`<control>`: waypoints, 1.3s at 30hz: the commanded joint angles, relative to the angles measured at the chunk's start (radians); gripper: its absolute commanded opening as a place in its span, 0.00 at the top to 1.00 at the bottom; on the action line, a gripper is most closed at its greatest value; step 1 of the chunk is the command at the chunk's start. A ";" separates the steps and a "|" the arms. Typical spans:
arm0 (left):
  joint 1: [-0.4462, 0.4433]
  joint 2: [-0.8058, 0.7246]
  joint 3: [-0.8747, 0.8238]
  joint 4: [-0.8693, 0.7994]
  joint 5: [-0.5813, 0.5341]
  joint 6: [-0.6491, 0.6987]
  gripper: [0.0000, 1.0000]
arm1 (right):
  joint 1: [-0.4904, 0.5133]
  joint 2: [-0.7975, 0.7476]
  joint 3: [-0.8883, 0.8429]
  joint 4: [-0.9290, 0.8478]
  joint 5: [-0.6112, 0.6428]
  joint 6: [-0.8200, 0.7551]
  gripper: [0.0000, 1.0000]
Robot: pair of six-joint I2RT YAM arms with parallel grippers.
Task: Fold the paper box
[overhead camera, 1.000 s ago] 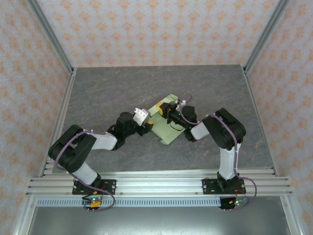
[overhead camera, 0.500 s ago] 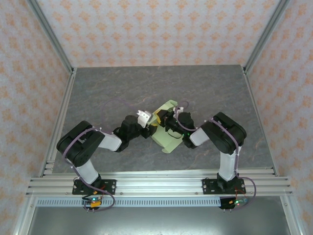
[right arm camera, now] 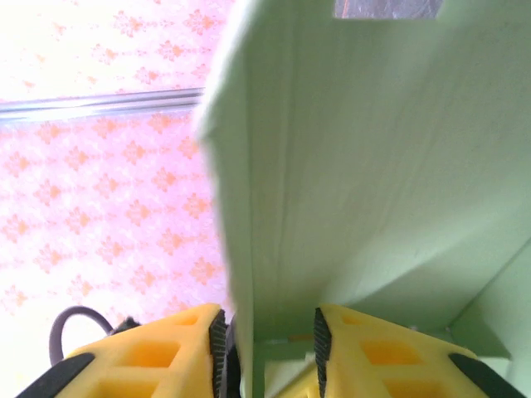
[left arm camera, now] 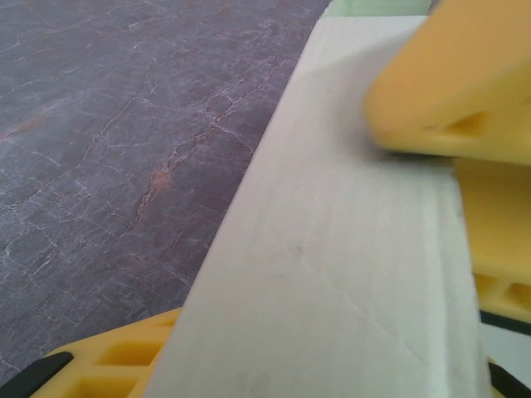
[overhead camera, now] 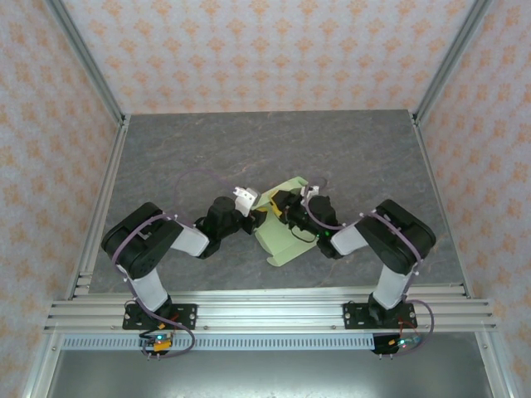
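The paper box (overhead camera: pixel 286 236) is pale yellow-green card, partly folded, lying mid-table with its far left part raised between the two grippers. My right gripper (overhead camera: pixel 282 204) reaches in from the right. In the right wrist view its yellow fingers (right arm camera: pixel 353 344) straddle an upright folded wall of the paper box (right arm camera: pixel 348 166). My left gripper (overhead camera: pixel 255 213) comes from the left. In the left wrist view a pale panel of the paper box (left arm camera: pixel 348 249) lies across its widely spread yellow fingers (left arm camera: pixel 108 365), hiding the gap. A right-arm finger (left arm camera: pixel 456 75) presses on that panel.
The table (overhead camera: pixel 182 157) is dark grey stone-patterned, fenced by aluminium posts and patterned orange-on-pink walls (overhead camera: pixel 265 50). An aluminium rail (overhead camera: pixel 265 311) runs along the near edge by both arm bases. Purple cables loop over the arms.
The left gripper has partly closed and the right gripper has partly opened. The paper box has shifted toward the near edge and its far part has lifted. The right arm's elbow has swung out to the right.
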 commanded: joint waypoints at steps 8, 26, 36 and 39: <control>-0.024 0.007 0.020 -0.038 -0.047 -0.111 0.61 | 0.004 -0.564 -0.088 -0.662 0.146 -0.674 0.57; -0.125 0.002 0.019 -0.064 -0.149 0.037 0.54 | -0.005 -0.697 0.180 -1.243 0.380 -0.823 0.44; -0.153 -0.005 0.002 -0.035 -0.199 0.071 0.54 | -0.057 -0.435 0.366 -1.347 0.171 -0.261 0.28; -0.158 -0.008 -0.003 -0.025 -0.209 0.074 0.54 | -0.051 -0.366 0.254 -1.032 0.048 -0.027 0.35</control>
